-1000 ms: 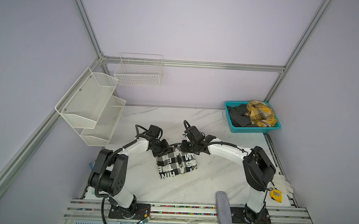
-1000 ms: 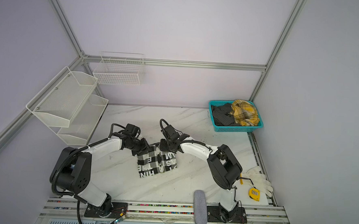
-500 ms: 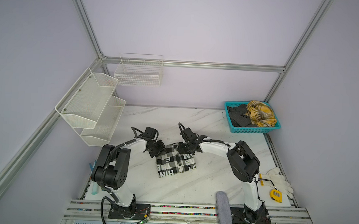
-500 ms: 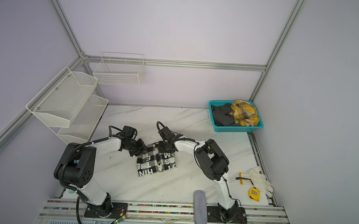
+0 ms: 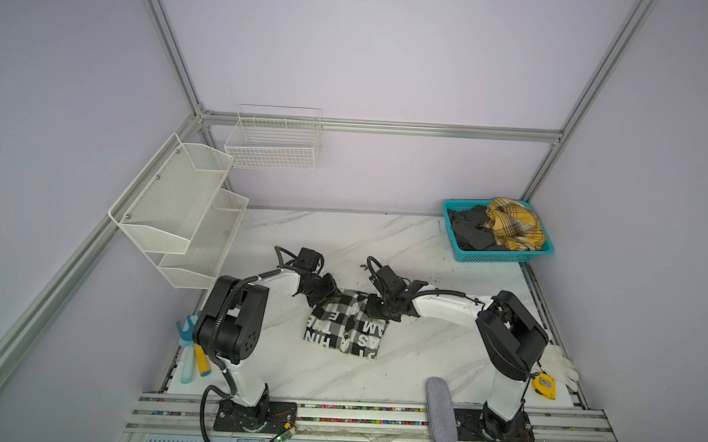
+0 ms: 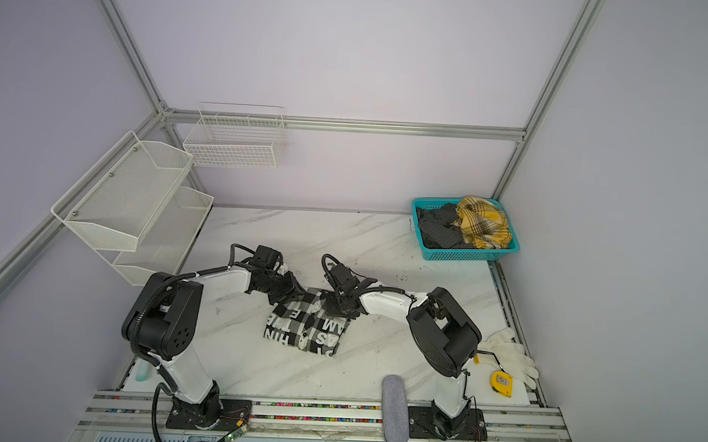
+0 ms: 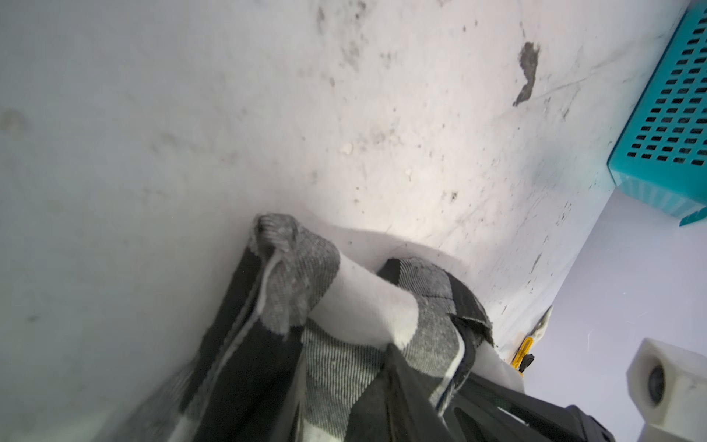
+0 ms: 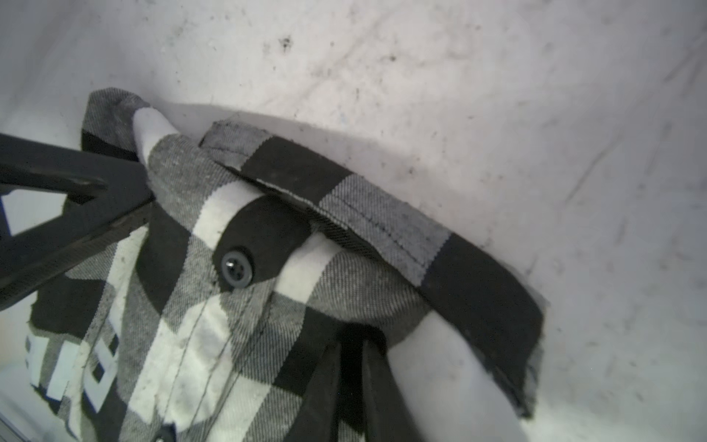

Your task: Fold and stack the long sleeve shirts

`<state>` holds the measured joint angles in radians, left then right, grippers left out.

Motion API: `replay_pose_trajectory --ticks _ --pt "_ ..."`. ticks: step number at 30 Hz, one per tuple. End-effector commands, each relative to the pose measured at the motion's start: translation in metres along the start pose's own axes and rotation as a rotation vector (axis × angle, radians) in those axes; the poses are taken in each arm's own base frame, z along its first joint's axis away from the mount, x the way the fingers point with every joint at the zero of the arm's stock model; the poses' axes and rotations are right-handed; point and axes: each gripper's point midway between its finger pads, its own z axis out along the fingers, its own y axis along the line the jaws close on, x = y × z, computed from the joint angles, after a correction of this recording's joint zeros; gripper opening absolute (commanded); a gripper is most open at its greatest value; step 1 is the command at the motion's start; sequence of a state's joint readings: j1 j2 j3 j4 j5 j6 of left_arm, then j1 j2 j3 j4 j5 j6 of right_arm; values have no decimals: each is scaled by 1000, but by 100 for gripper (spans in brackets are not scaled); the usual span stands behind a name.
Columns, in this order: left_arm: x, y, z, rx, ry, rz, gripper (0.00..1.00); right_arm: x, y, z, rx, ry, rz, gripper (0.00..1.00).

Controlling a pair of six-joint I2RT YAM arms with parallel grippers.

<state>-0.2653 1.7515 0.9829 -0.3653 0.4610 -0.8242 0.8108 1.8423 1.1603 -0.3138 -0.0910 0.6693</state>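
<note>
The left gripper (image 5: 324,298) is partly open over a bunched fold at the far left corner of the checked shirt (image 5: 344,327). In the left wrist view the cloth is seen draped over and between its black fingers (image 7: 401,386). The right gripper (image 8: 352,367) is clenched on the far right corner of the same garment, just beside the collar (image 8: 382,222), with its jaws drawn nearly together on the cloth.

One shirt is thus grasped at one point. It is folded to a rough rectangle near the middle of the marble table (image 5: 343,238), between the two arms. Its far edge is gathered up at the grippers and its lettered near part lies flat. Two dark buttons (image 8: 237,268) are shown in the right wrist view, one whole and one cut by the frame edge.

One teal basket (image 5: 504,259) is set at the far right corner. Two further garments are crumpled side by side in it, a yellow plaid shirt (image 5: 512,224) and a dark grey shirt (image 5: 470,230), so three shirts are counted in all.

Also shown:
- one two-tier mesh shelf (image 5: 170,204) on the left wall
- one wire basket (image 5: 273,147) on the back wall
- one grey pad (image 5: 441,411) on the front rail
- one yellow tape measure (image 5: 544,386) at the near right
- a white glove (image 5: 559,361) beside the tape measure
</note>
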Motion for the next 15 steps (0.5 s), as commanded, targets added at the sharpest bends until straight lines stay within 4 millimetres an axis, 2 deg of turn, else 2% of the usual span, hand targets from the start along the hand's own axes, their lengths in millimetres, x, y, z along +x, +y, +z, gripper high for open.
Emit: replay_pose_trajectory --ticks 1,3,6,9,11,15 --pt "0 -6 -24 -47 -33 0 43 1 -18 -7 91 -4 30 17" --pt "-6 -19 -47 -46 -78 31 55 0 -18 -2 99 1 26 17" --pt "-14 -30 -86 -33 -162 61 67 -5 -16 2 103 1 27 17" --pt "-12 -24 -111 -40 -188 57 74 -14 -11 -7 114 -20 -2 17" --pt "-4 -19 -122 -17 -184 60 76 -20 -5 -19 101 -44 -3 17" --pt "18 5 -119 10 -138 43 82 -21 10 -40 69 -72 -23 17"
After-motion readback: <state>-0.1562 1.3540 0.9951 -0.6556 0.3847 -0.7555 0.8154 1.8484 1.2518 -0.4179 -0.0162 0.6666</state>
